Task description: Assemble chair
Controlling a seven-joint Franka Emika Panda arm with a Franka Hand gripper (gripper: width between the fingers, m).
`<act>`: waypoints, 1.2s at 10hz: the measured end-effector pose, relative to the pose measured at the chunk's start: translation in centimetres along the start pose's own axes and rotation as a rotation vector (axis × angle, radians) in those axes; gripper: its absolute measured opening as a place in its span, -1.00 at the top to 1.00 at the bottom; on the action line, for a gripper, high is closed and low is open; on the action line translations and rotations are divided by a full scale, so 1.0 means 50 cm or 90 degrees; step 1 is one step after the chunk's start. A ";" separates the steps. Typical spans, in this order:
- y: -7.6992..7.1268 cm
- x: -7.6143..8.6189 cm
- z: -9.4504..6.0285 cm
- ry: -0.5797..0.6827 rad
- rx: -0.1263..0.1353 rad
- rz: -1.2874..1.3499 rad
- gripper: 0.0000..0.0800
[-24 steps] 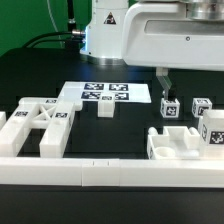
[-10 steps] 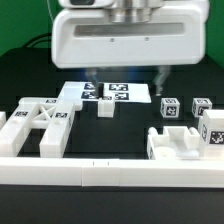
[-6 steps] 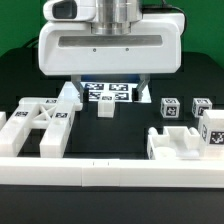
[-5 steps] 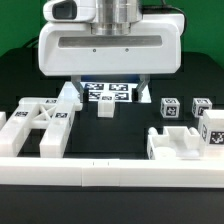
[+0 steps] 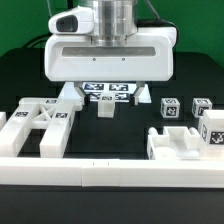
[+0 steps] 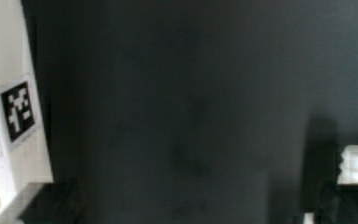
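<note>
Exterior view: gripper (image 5: pixel 107 97) spread wide, holding nothing. X-braced panel (image 5: pixel 40 124), slab (image 5: pixel 180 141), posts (image 5: pixel 168 108) all apart. Prob. just starting.

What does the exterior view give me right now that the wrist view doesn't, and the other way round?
Only the exterior view: the open gripper by the marker board, the X-braced panel, the tagged posts and the border rail. Only the wrist view: a close look at a white tagged surface, which I cannot identify. Both: the black table.
</note>
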State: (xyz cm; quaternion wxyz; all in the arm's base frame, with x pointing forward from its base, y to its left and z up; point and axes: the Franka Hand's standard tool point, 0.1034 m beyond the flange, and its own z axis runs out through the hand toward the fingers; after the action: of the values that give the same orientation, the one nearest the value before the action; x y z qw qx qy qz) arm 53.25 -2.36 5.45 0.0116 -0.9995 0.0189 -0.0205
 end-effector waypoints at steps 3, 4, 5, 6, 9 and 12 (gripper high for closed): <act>-0.010 -0.019 0.003 -0.077 0.015 -0.003 -0.62; -0.016 -0.022 0.003 -0.128 0.024 -0.005 -0.62; -0.017 -0.036 0.015 -0.166 0.027 -0.001 -0.62; -0.015 -0.065 0.021 -0.222 0.029 0.002 -0.62; -0.001 -0.080 0.019 -0.362 0.026 -0.006 -0.62; -0.008 -0.093 0.025 -0.487 0.036 -0.008 -0.62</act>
State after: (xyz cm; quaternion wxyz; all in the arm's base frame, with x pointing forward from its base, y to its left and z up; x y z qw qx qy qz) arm 48.69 -1.77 4.01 0.0455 -0.9342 0.0066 0.3536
